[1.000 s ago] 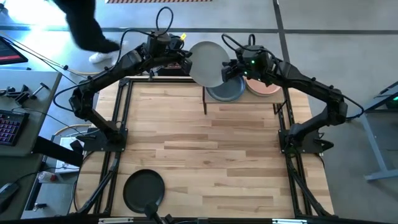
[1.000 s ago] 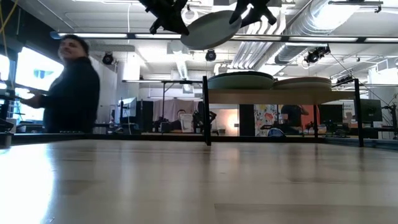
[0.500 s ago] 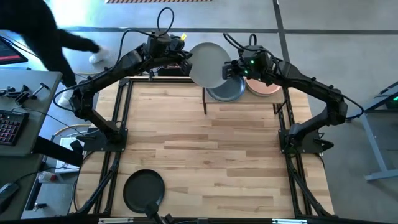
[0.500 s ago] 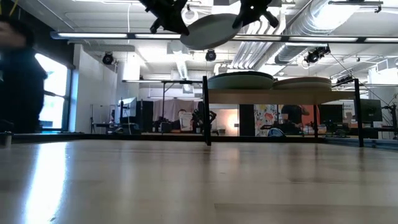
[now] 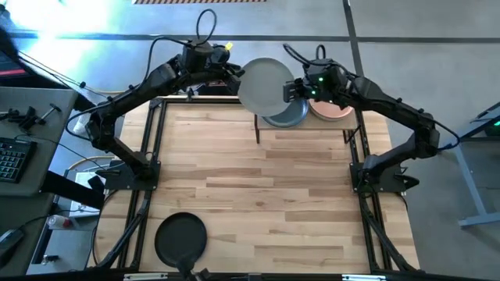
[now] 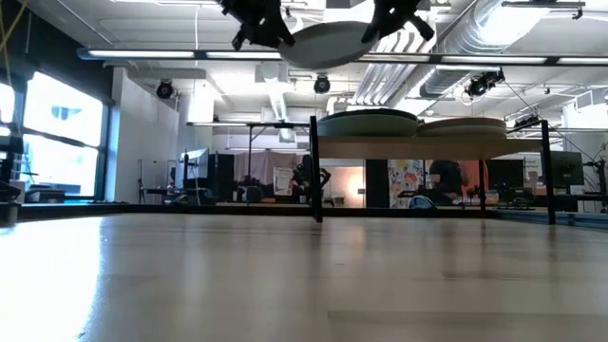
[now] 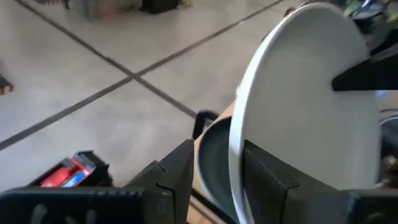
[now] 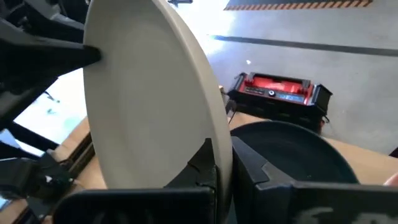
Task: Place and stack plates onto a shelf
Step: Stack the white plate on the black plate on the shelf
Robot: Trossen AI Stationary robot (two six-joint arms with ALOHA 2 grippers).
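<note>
The left hand (image 5: pixel 234 74) is letting go of the left rim of an off-white plate (image 5: pixel 264 81), its two dark fingers (image 7: pixel 264 180) opening on either side of the edge. The right hand (image 5: pixel 291 87) grips the opposite rim, fingers (image 8: pixel 211 168) clamped on the edge. Between them the plate hangs in the air, slightly tilted, above and just left of the shelf (image 6: pixel 427 147). On the shelf, at the far edge of the tabletop (image 5: pixel 258 195), a dark teal plate (image 5: pixel 287 115) tops the left stack and a terracotta pink plate (image 5: pixel 334 112) tops the right stack, side by side. A black plate (image 5: pixel 180 237) lies alone near the front left of the tabletop, well apart. Beyond the tabletop sits a red-and-black box (image 8: pixel 280 93); its label is too small to read.
</note>
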